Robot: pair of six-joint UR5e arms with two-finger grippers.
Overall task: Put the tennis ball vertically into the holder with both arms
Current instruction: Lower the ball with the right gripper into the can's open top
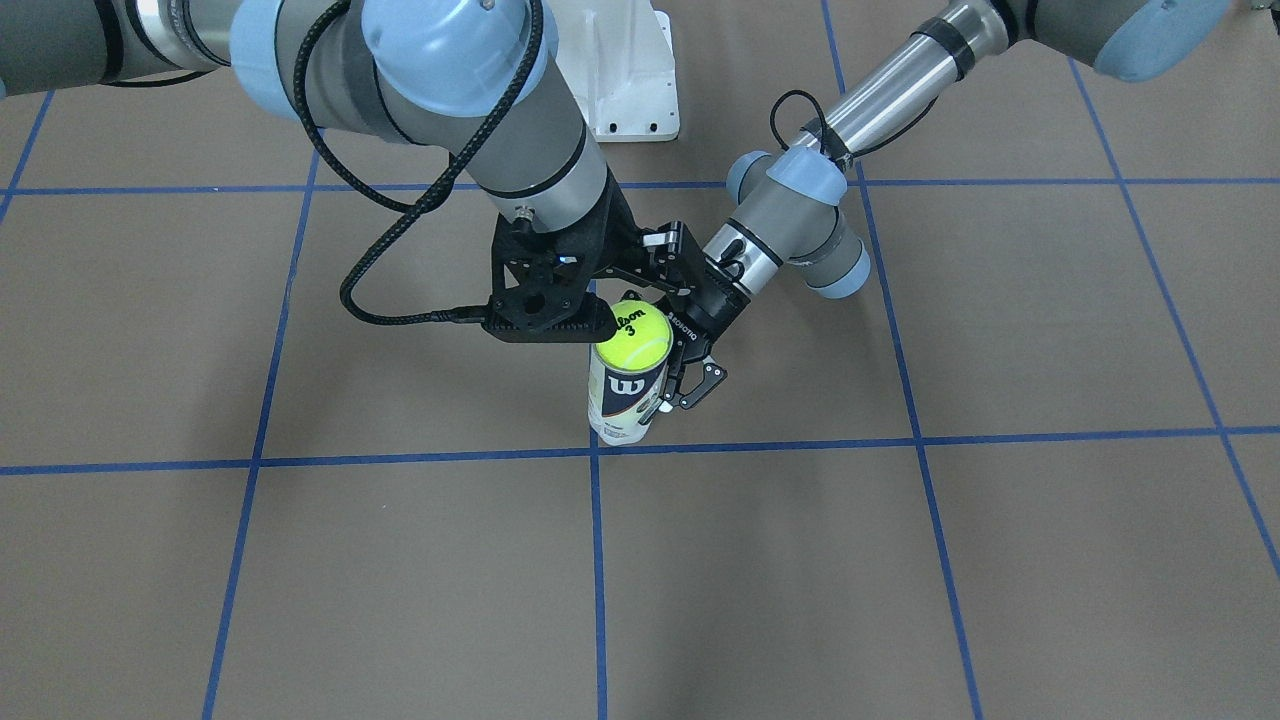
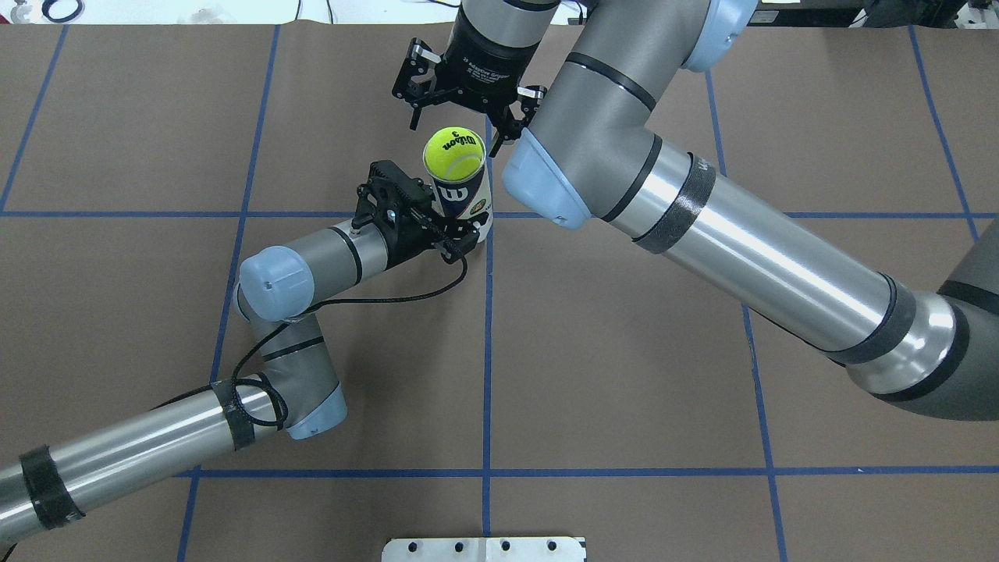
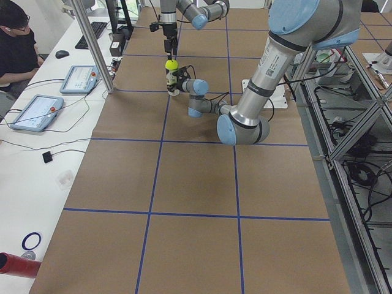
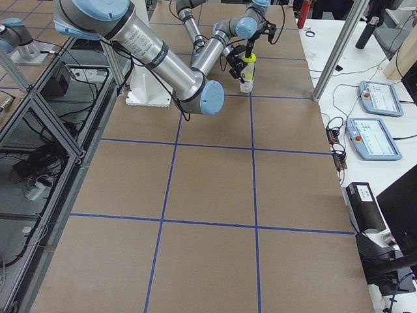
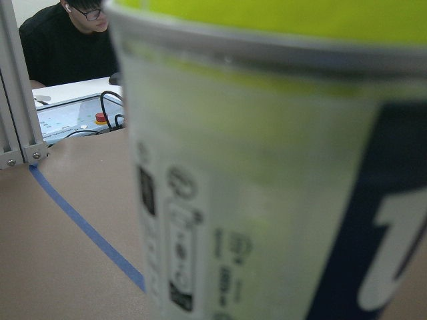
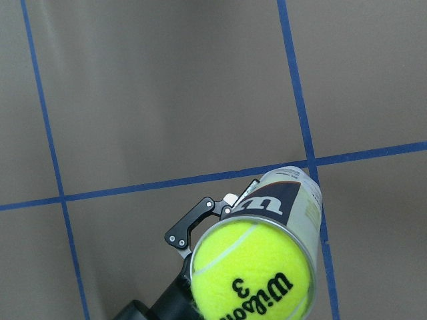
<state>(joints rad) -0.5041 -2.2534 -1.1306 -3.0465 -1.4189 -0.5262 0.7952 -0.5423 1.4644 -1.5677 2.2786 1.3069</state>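
Observation:
The holder (image 1: pixel 625 395) stands upright on the brown table, a clear can with a navy-and-white "W" label. It also shows in the overhead view (image 2: pixel 466 201) and fills the left wrist view (image 5: pixel 267 187). A yellow tennis ball (image 1: pixel 632 335) sits in its mouth with the top half sticking out (image 2: pixel 453 152) (image 6: pixel 250 273). My left gripper (image 2: pixel 453 228) is shut on the holder's lower side. My right gripper (image 2: pixel 463 125) is open just above the ball, fingers spread to either side and holding nothing.
A white metal base (image 1: pixel 630 80) stands at the robot's side of the table (image 2: pixel 484 549). Blue tape lines (image 1: pixel 597 560) grid the brown cover. An operator (image 3: pixel 15 43) sits at a side desk with tablets (image 3: pixel 37 112).

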